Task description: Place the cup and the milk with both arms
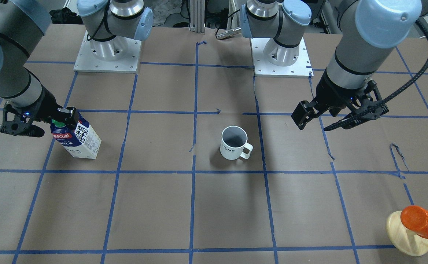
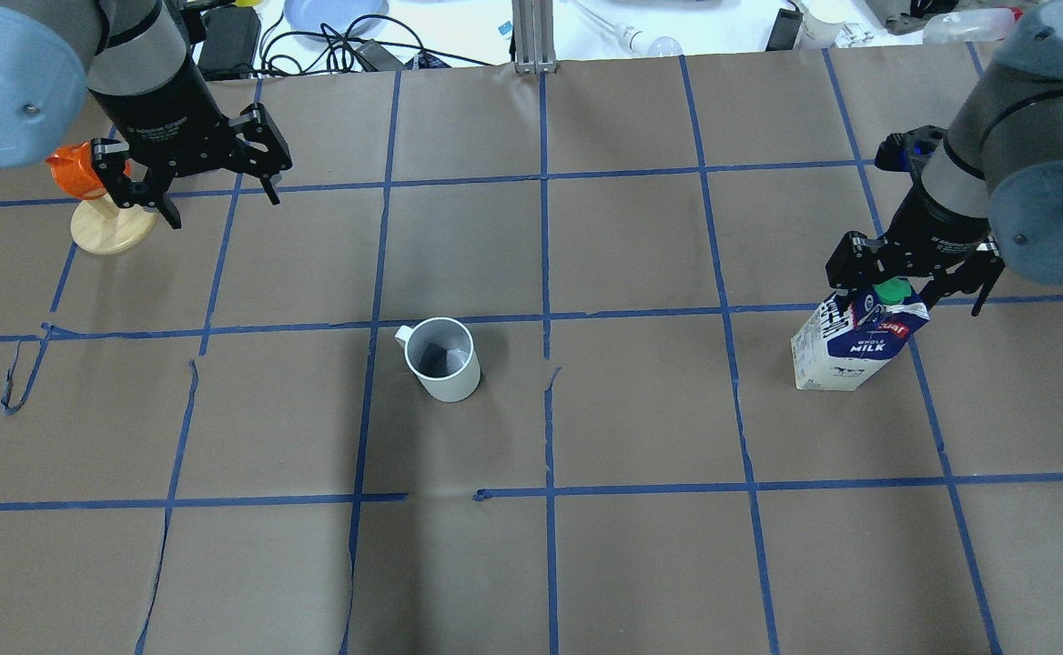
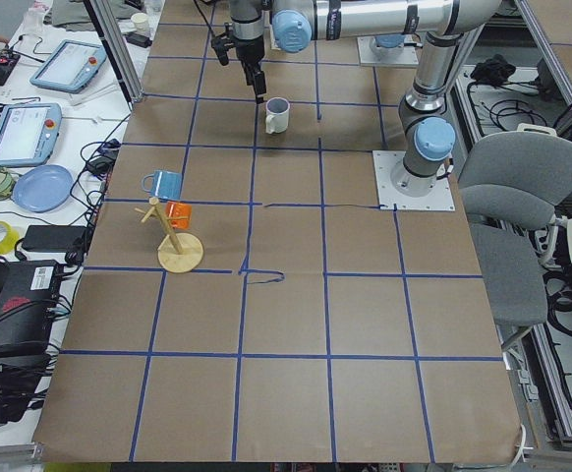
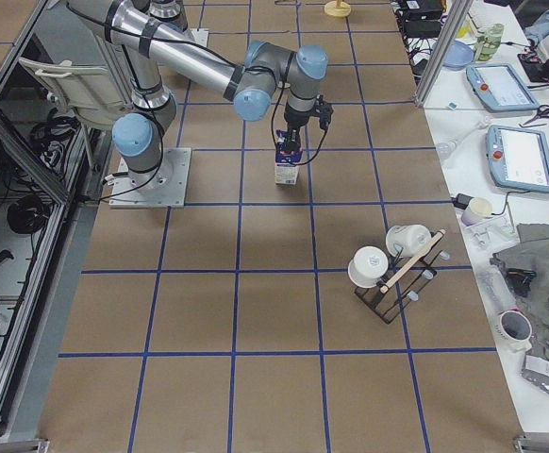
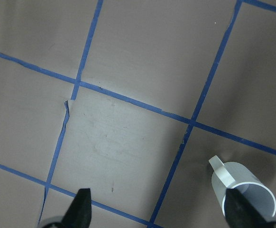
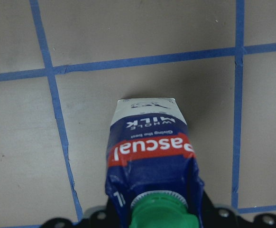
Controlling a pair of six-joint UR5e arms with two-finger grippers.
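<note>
The white cup (image 1: 234, 145) stands upright near the table's middle, handle to one side; it also shows in the overhead view (image 2: 445, 364) and in the left wrist view (image 5: 244, 197). My left gripper (image 1: 331, 119) is open and empty, raised well away from the cup toward the table's left end (image 2: 213, 196). The blue and white milk carton (image 1: 80, 141) stands on the table at the right side (image 2: 845, 350). My right gripper (image 2: 900, 296) is closing on its top by the green cap; the right wrist view looks down the carton (image 6: 150, 152), which hides the fingertips.
An orange cup on a pale wooden stand (image 2: 86, 182) sits well away from my left gripper, with a blue mug (image 3: 163, 184) near it. A rack with white mugs (image 4: 392, 269) stands past the carton at the right end. The two arm bases (image 1: 107, 55) are at the robot side.
</note>
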